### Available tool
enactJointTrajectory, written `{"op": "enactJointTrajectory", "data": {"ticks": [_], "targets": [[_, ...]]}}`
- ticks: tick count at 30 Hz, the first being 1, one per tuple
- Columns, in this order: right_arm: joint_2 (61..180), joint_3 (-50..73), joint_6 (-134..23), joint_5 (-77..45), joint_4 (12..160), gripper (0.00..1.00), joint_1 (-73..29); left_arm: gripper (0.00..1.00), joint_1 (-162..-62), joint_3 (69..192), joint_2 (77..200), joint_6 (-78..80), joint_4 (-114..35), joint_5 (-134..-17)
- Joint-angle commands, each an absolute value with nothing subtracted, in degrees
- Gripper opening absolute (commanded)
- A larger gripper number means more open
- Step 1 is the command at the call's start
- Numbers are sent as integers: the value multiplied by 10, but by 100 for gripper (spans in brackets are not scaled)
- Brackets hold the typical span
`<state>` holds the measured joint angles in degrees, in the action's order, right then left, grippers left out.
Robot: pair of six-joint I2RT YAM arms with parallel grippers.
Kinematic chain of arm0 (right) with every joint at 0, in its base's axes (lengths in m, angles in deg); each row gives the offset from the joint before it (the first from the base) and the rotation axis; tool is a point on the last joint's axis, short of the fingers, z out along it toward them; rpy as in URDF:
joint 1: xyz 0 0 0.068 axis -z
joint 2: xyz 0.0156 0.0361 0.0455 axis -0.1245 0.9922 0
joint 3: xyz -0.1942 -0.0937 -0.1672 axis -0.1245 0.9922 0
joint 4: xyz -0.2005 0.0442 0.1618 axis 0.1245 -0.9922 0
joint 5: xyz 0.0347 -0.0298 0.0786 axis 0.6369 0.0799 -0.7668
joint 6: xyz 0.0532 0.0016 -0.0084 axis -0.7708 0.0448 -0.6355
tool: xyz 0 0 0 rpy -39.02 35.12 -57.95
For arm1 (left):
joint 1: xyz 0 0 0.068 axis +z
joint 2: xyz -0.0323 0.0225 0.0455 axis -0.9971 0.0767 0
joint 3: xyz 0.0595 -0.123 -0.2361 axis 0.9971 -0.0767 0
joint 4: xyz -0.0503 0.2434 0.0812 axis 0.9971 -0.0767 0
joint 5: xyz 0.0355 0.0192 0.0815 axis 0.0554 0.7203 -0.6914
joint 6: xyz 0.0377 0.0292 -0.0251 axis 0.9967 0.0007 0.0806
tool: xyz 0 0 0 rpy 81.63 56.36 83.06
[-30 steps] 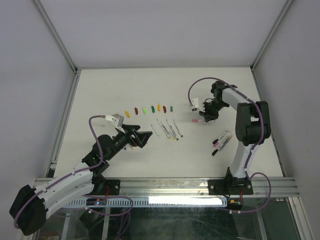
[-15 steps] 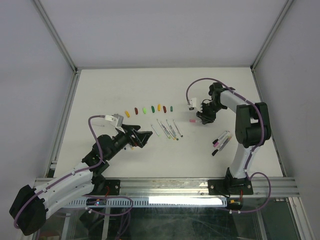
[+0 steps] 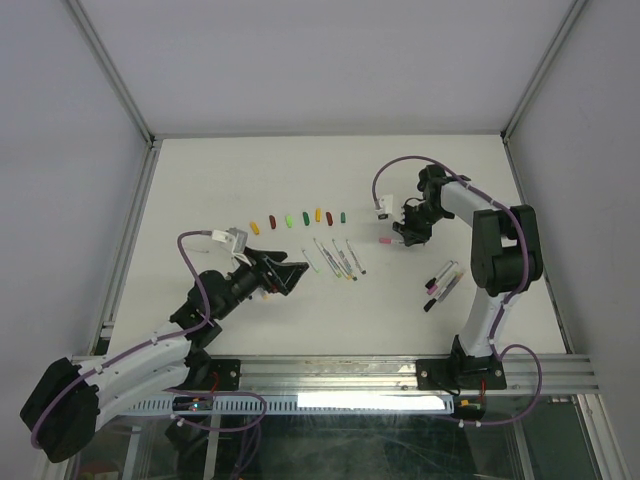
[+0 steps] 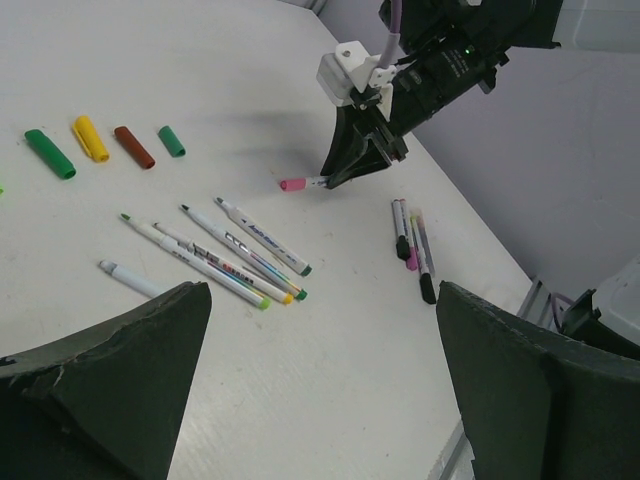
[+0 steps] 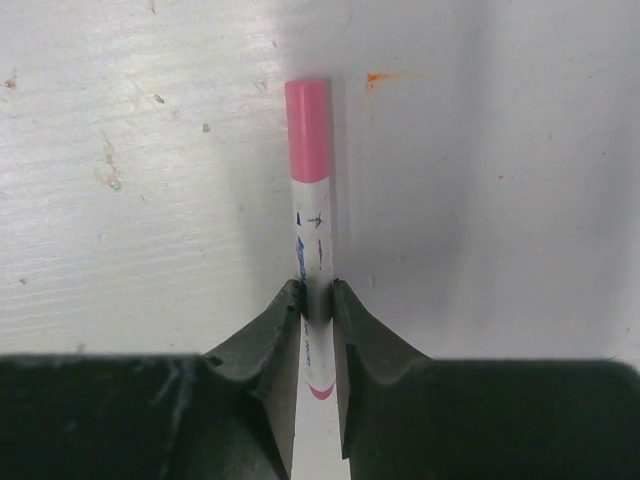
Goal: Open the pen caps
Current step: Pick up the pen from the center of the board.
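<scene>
One pink plastic pen cap (image 5: 308, 130) sits on its slim white barrel (image 5: 312, 225), lying right of the uncapped pens (image 3: 335, 260).
Probably light, slick and stiff: pinch its sides. The right gripper (image 5: 315, 300) clamps the barrel, and the left gripper (image 3: 285, 277) gapes left of those pens.

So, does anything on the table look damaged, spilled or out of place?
Nothing serious. Only a small orange stain marks the table beside the pink pen cap. The pen in the right end effector looks intact.

Print on pen barrel (image 5: 316, 240) illegible
</scene>
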<state>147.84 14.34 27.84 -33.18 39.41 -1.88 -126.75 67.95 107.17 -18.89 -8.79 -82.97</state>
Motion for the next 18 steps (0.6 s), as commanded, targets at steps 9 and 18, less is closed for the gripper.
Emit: {"op": "enactJointTrajectory", "data": {"ticks": [9,18], "targets": [[1489,179,268,-308,407,4,-22,99,-1260,666,1109,-241,29,-807],[1468,196,265,-324,425,0,-22,99,-1261,665,1147,-258,72,-792]]}}
